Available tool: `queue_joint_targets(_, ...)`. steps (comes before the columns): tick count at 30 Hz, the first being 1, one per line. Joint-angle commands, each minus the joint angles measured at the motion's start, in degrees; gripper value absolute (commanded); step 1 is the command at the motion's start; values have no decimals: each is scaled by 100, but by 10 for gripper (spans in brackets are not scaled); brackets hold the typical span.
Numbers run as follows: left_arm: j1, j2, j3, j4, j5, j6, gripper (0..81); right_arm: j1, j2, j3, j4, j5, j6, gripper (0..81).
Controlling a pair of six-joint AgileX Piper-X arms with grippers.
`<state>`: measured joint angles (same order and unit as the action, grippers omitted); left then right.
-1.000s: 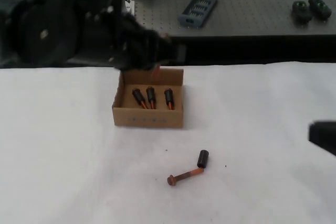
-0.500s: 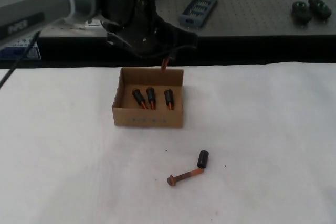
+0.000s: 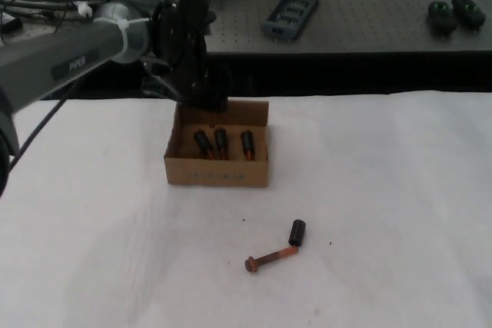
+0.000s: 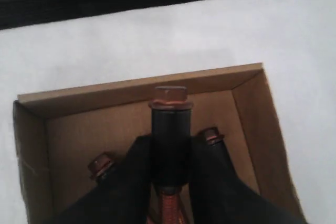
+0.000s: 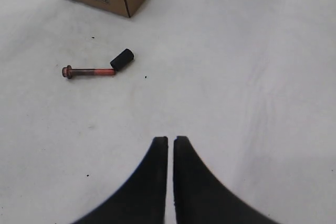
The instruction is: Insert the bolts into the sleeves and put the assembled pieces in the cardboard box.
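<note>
Left pincer (image 4: pixel 172 141) pinched 4th assembled piece (image 4: pixel 170 121) over cardboard box (image 4: pixel 137 84) w/ 3 pcs (image 3: pixel 221 142) inside; right pincer (image 5: pixel 170 142) pressed together, bolt (image 5: pixel 89 71) + sleeve (image 5: pixel 122 59) ahead, unjoined.

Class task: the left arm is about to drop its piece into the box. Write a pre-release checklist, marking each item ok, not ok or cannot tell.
1. Left gripper shut on black sleeve with copper bolt: ok.
2. Piece above brown cardboard box: ok.
3. Bare floor left in box: ok.
4. Right gripper away from box, shut: ok.
5. All parts assembled: not ok; loose copper bolt and loose black sleeve lie on white cloth.
</note>
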<state>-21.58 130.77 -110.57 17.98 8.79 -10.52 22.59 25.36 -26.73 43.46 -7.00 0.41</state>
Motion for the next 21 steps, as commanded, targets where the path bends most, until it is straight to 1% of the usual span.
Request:
queue_joint_targets(1, -5, 52, -87, 11, 241, -206, 6, -41, -54, -30, 2, 3, -41, 38)
queue_joint_targets(5, -5, 191, -87, -4, 245, -539, 6, -41, -54, -30, -12, 3, -41, 38)
queue_joint_targets(8, -5, 262, -87, -4, 504, -785, 6, -41, -54, -30, -12, 3, -41, 38)
queue_joint_targets(17, -95, 310, -87, -4, 581, -916, 6, -41, -54, -30, -12, 3, -41, 38)
queue_joint_targets(21, -115, 310, -87, -4, 669, -1447, 6, -41, -54, -30, -32, 3, -41, 38)
